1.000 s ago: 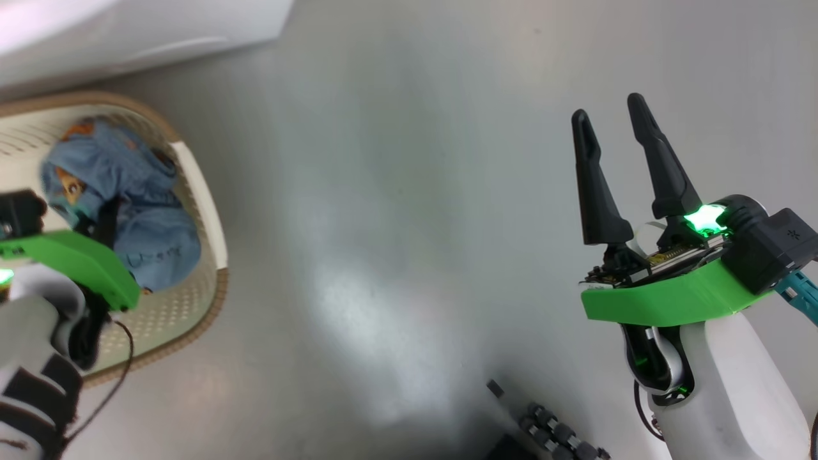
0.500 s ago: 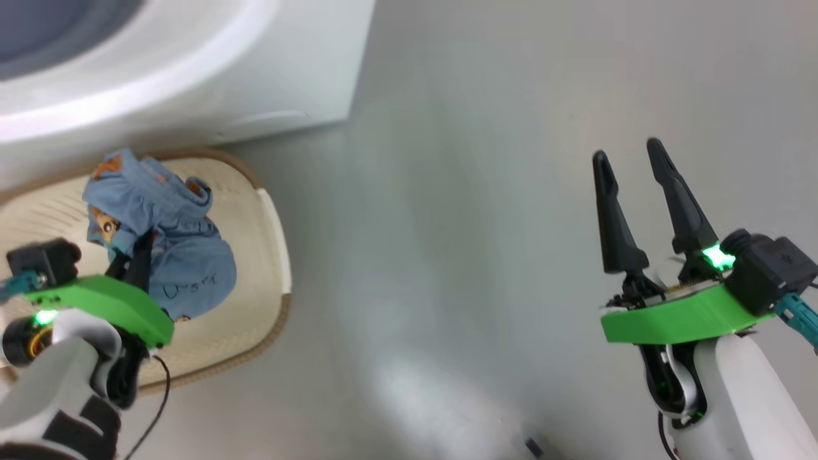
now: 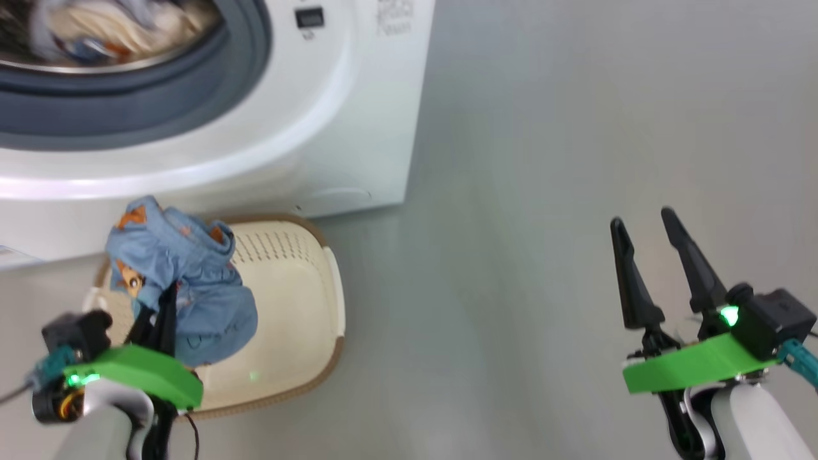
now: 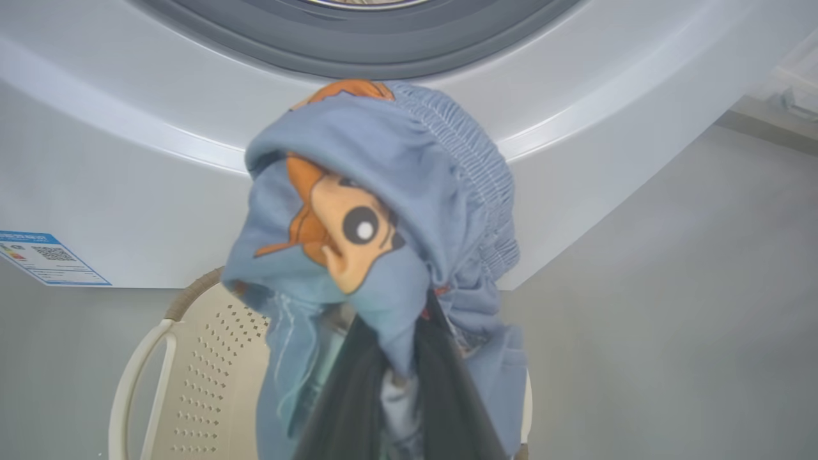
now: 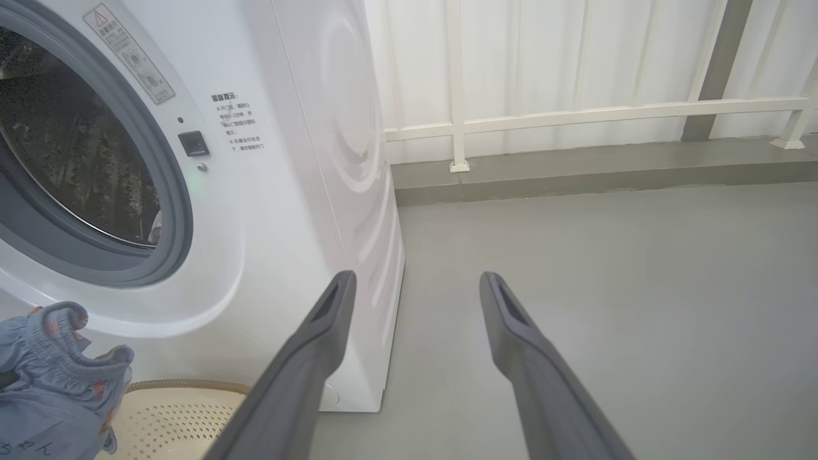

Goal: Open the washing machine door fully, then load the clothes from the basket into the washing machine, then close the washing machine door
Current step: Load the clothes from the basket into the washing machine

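A white railing (image 5: 575, 116) stands on a grey kerb (image 5: 575, 171) beyond the smooth grey floor (image 5: 639, 287).

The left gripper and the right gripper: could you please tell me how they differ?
The left gripper is shut on the clothes; the right gripper is open and empty. The left gripper hangs above the basket; the right gripper above the floor. Both have dark fingers.

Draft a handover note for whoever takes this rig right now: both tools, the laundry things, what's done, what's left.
Left tool: shut on the blue garment, held above the basket.
Right tool: open, empty, over the floor.
Washing machine: opening uncovered, some cloth already in the drum.
Left to do: load this garment, check the basket under it, shut the machine.
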